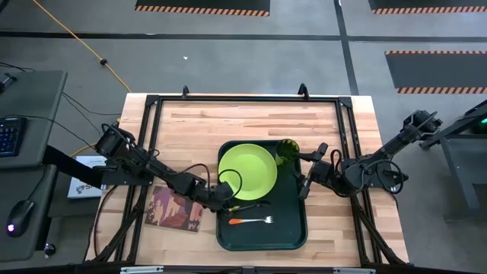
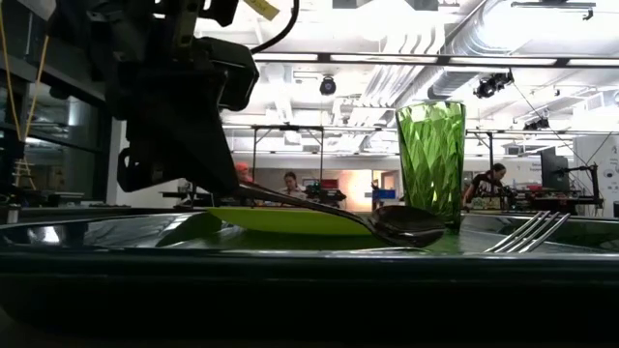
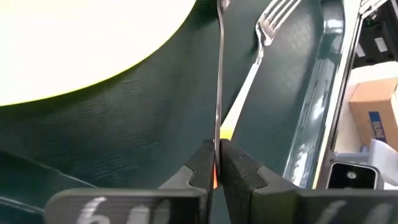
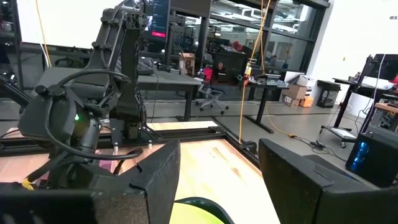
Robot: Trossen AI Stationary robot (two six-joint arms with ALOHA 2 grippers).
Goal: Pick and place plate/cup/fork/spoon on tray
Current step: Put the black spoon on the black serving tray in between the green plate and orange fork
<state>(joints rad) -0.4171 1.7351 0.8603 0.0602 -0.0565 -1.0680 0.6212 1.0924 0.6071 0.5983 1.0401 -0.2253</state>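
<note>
Green tray (image 1: 293, 228) holds one plate (image 1: 247, 169), cup (image 1: 287, 148), fork (image 1: 251, 221); left gripper holds spoon (image 2: 401, 225)

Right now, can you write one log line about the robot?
left gripper: shut on spoon over tray | right gripper: open, waiting | plate, cup, fork: on tray

My wooden table (image 1: 251, 122) carries the tray (image 1: 297, 221); just left of the tray lies a patterned mat (image 1: 173, 209).

The spoon (image 3: 219, 74) bowl and the plate (image 3: 87, 43) run off frame.
</note>
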